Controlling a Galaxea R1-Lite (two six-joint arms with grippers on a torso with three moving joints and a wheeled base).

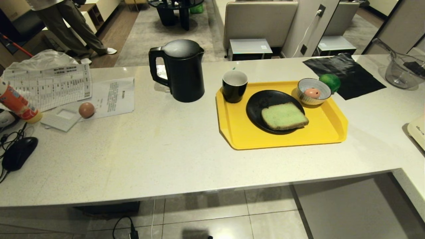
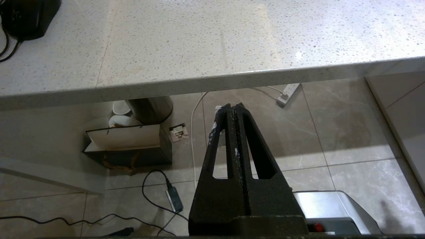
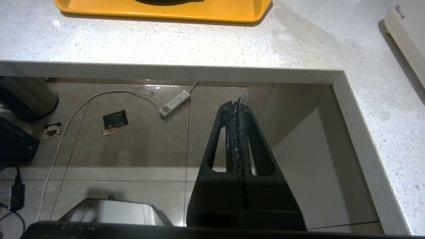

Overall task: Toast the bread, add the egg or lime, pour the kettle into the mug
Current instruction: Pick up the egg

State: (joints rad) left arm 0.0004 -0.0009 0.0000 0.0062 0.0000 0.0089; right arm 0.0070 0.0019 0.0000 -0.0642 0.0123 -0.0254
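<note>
Head view: white counter [image 1: 186, 156] w/ black kettle [image 1: 181, 71] left of a yellow tray [image 1: 239, 132]; mug [image 1: 234, 86], green bread [image 1: 284, 116] on a black plate [image 1: 257, 106], egg [image 1: 312, 93] in a striped bowl [image 1: 307, 99]; lime [image 1: 330, 82] just beside the tray. Left wrist view: left gripper [image 2: 231, 107] fingers pressed together, below the counter edge. Right wrist view: right gripper [image 3: 236, 102] likewise together, empty, over floor.

Papers [image 1: 59, 87], mouse [image 1: 19, 153], glass bowl [image 1: 401, 73] on counter [image 1: 166, 156]
</note>
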